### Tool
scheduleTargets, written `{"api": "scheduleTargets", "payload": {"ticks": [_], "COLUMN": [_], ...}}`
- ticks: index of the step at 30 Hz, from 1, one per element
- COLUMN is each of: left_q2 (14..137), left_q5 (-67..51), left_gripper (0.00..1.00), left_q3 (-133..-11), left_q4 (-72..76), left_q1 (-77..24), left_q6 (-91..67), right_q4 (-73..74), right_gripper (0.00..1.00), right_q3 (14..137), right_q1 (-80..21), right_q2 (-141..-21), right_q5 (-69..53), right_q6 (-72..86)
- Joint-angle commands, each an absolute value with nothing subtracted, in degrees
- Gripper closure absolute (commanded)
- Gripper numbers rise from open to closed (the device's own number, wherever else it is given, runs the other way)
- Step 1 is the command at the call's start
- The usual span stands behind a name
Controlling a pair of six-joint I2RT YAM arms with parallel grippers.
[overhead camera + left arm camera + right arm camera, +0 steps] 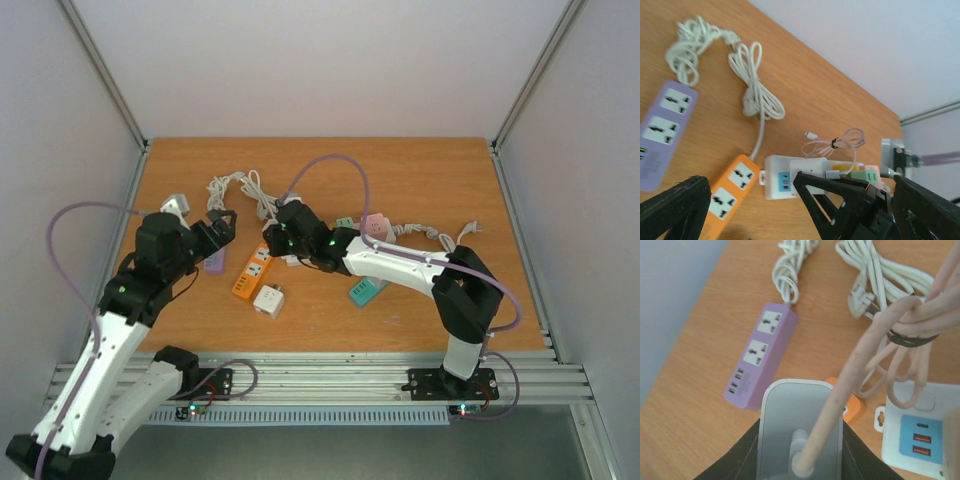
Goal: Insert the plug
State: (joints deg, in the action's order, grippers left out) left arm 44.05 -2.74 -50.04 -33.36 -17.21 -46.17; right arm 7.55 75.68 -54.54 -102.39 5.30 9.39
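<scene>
Over the middle of the table point(420, 170), the right gripper point(800, 440) has its dark fingers point(745, 452) pressed tight against both sides of the plug point(800, 410), a pale white block. It's gripped, no question. A pink cable point(850, 370) comes out of the block's near end and climbs up to a coiled loop bound by a dark tie. From the wrist view the plug points out over the wood, with the purple power strip point(762, 357) lying just beyond it to the left, its two sockets and a row of small ports facing up. A corner of the orange power strip point(852, 407) peeks out from behind the plug's right edge, and the white power strip point(917, 432) with its blue panel sits close by on the right. Whether the plug touches anything beneath it, I can't tell. Across on the other side, the left gripper point(222, 224) hangs near the purple strip's far end with its fingers spread wide, holding nothing. White cords point(890, 270) lie bundled at the far side of the table, a white cube adapter point(268, 299) sits just beside the orange strip's near end, and a teal power strip point(366, 291) lies under the right arm.
</scene>
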Motion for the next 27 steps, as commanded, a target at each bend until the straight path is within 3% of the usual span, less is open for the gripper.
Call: {"api": "scheduleTargets", "payload": {"ticks": [1, 11, 21, 27], "left_q2": [41.0, 48.7, 60.8, 70.8], "left_q5": [4.5, -5.7, -6.0, -11.8], "left_gripper": [0.02, 0.20, 0.13, 0.19], "left_q3": [-49.1, -35.6, -30.3, -31.4], "left_q4": [-38.5, -27.7, -17.4, -13.9], "left_q1": [-17.2, -17.1, -17.0, -16.9], "left_q6": [-35.8, -46.7, -45.9, -42.9], "right_q4": [12.2, 18.7, 21.6, 22.8], "right_gripper": [0.94, 0.94, 0.94, 0.94], "right_q3": [79.1, 79.4, 81.6, 81.6], "right_q1": [-54.7, -55.2, -56.7, -57.0], "right_q2": [-104.8, -105.2, -107.1, -106.4], "right_q5": [7.5, 7.2, 6.0, 6.4], "right_q6": [13.6, 17.1, 18.2, 18.3]}}
